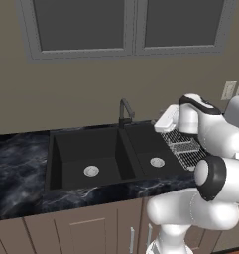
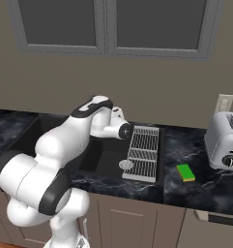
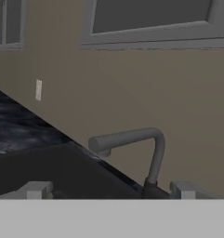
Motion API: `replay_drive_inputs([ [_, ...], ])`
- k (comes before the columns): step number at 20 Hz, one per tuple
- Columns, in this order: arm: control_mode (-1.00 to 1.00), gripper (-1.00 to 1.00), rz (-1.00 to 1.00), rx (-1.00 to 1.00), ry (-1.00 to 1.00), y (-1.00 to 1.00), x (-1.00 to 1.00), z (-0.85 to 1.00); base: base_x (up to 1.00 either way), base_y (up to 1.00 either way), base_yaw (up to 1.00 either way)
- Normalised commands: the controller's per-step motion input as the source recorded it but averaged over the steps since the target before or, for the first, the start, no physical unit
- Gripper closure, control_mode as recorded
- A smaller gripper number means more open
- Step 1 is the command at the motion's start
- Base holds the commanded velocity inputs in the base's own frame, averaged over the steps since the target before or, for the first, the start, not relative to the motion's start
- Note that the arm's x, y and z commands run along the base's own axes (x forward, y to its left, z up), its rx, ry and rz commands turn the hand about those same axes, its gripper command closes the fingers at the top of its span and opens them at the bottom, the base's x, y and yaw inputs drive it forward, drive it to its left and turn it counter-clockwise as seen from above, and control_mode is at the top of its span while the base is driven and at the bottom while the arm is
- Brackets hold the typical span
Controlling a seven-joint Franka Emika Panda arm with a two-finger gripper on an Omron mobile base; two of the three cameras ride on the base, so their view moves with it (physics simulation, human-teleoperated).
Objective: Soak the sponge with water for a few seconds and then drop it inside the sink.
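Arm folded over the sink (image 1: 86, 149), pincer (image 3: 111, 189) spread and empty, levelled at the faucet (image 3: 132, 148).

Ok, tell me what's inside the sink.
Inside the sink: two round silver drains and a wire dish rack, nothing else visible. The right base view has the arm covering much of it. The sponge lies outside, on the counter.
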Motion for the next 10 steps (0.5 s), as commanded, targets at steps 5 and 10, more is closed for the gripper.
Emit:
replay_drive_inputs([
  [5, -1.0, -1.0, 0.0, 0.0, 0.0, 0.0, 0.12, -0.05, 0.0, 0.0, 0.0],
  [10, -1.0, -1.0, 0.0, 0.0, 0.0, 0.0, 0.04, -0.07, 0.0, 0.0, 0.0],
])
